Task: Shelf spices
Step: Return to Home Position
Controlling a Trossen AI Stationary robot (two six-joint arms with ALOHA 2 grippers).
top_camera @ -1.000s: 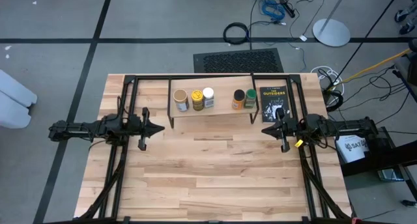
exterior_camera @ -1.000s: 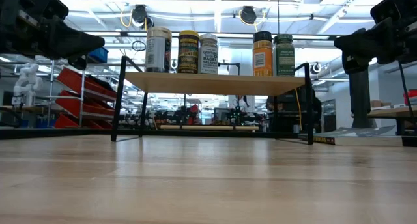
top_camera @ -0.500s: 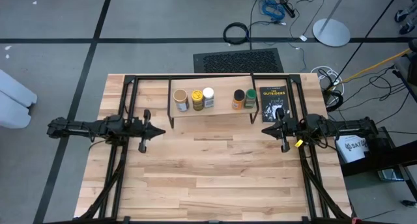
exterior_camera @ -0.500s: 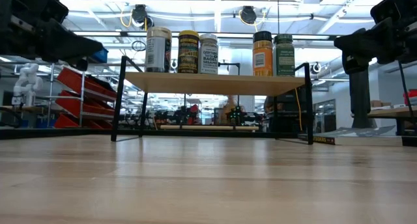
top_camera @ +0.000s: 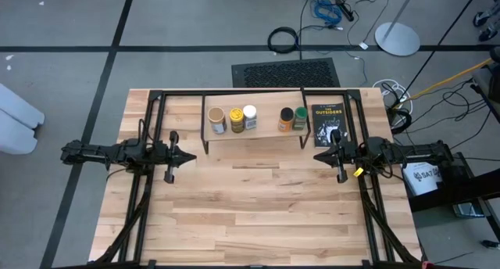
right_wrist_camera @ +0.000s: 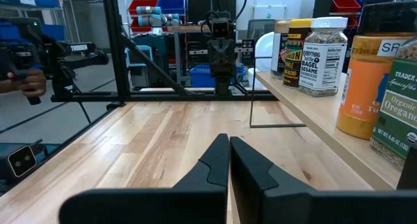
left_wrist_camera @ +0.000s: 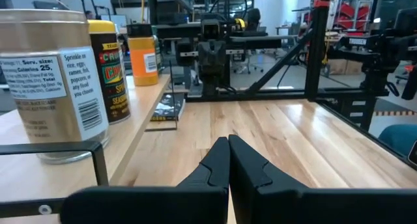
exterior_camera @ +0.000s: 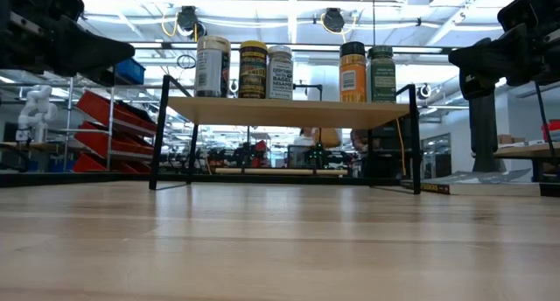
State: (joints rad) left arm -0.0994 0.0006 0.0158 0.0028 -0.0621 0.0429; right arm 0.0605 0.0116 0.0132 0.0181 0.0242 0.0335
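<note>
Tabletop (top_camera: 266,214) of pale butcher block fills the high view, bare across its middle. Both arms are held raised along its flanks. I judge this a deliberate resting posture that leaves the work zone free. Taking the table's centre as the dial, the left gripper (top_camera: 191,156) sits toward 9 o'clock and the right gripper (top_camera: 320,154) toward 3 o'clock, tips aimed at each other. Each wrist view shows that arm's fingers pressed together with nothing between them.

At 12 o'clock stands the shelf (top_camera: 266,125), whose thin black legs lift its load clear of the table. A black book (top_camera: 328,122) lies flat on the table just beside the shelf's 3 o'clock end.

Upright in a row on the board are the tan-lidded jar (top_camera: 218,120), yellow-lidded jar (top_camera: 237,117) and white-lidded jar (top_camera: 250,113), bunched toward the 9 o'clock end. After a gap come the dark-lidded jar (top_camera: 287,116) and green-lidded jar (top_camera: 300,116), close together. With all five up there, I judge the shelving finished.
</note>
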